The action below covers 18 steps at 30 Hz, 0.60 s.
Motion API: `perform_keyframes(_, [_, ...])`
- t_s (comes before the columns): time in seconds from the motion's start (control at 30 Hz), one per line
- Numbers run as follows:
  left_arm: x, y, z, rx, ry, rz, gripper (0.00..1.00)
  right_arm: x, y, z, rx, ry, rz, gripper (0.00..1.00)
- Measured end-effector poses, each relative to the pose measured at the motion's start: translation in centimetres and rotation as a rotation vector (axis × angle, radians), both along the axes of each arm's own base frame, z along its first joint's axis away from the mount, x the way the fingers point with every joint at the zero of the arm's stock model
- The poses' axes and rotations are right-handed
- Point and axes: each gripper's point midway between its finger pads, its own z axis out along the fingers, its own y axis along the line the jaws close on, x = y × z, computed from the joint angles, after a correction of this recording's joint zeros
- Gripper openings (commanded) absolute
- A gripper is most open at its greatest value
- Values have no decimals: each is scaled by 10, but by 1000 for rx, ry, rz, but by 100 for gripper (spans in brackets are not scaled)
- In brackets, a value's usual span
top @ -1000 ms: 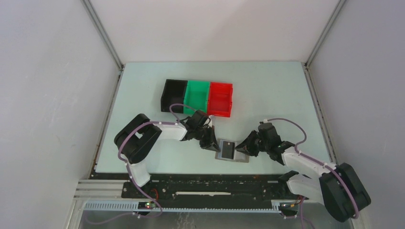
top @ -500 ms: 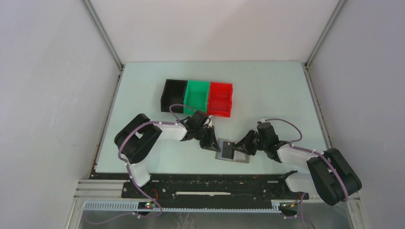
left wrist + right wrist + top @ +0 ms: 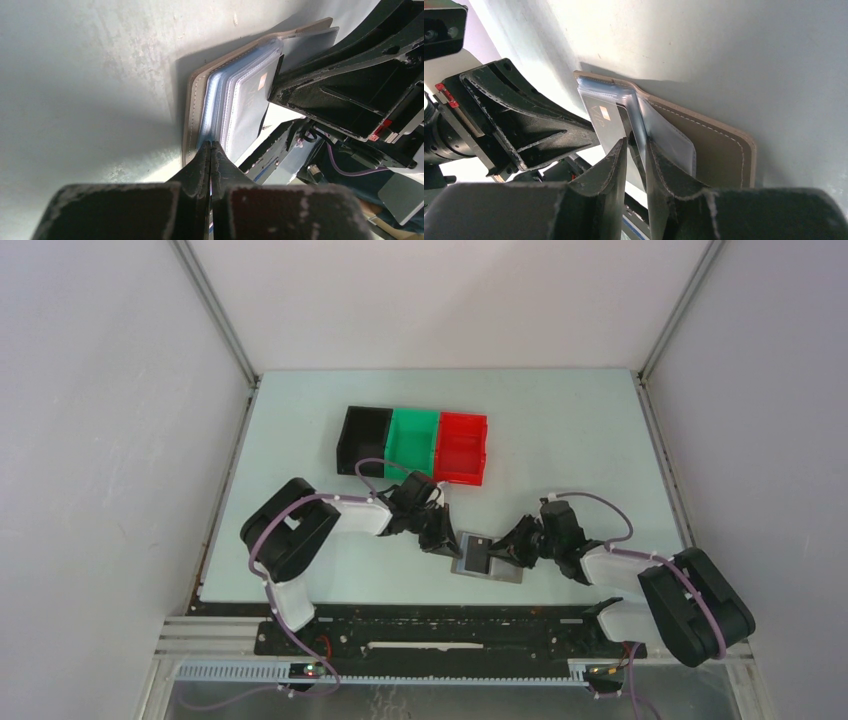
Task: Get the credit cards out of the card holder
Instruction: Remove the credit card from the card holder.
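**A:** Where's the card holder (image 3: 487,558)?

**B:** It lies open on the tabletop (image 3: 570,430), low in the middle of the top view, between the 2 pincers. The left pincer (image 3: 210,150) is closed. Its tips are at the holder's edge by the blue-grey pockets (image 3: 220,110) (pinching a sleeve or only pressing, I can't tell).

**A:** And the right pincer (image 3: 636,150)?

**B:** Its jaws are a little apart and straddle the edge of a clear sleeve (image 3: 666,142), just beside the grey card (image 3: 605,120). I can't see anything clamped.

**A:** How should it do the pull well?

**B:** I'd get 1 finger on each face of the card alone, not the sleeve, and close firmly. Then draw it low and straight along the pocket's opening, with the left holding the holder down. If it catches plastic, the whole holder will likely drag.
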Motion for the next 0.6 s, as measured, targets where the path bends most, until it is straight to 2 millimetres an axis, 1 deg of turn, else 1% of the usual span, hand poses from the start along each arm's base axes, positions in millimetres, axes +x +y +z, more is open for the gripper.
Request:
perform_keyframes(0.07, [0, 0, 0, -1, 0, 0, 0, 0, 0, 0, 6, -1, -3, 26])
perform_keyframes(0.2, [0, 0, 0, -1, -3, -1, 0, -1, -1, -1, 7, -1, -5, 15])
perform_keyframes(0.27, [0, 0, 0, 0, -4, -1, 0, -1, -1, -1, 9, -2, -2, 14])
perform_keyframes(0.3, [0, -1, 0, 0, -4, -1, 0, -1, -1, -1, 9, -3, -1, 14])
perform_keyframes(0.4, [0, -1, 0, 0, -5, -1, 0, -1, 0, 0, 12, -6, 5, 24])
perform_keyframes(0.6, [0, -1, -1, 2, -7, -1, 0, 0, 3, 0, 30, -9, 16, 27])
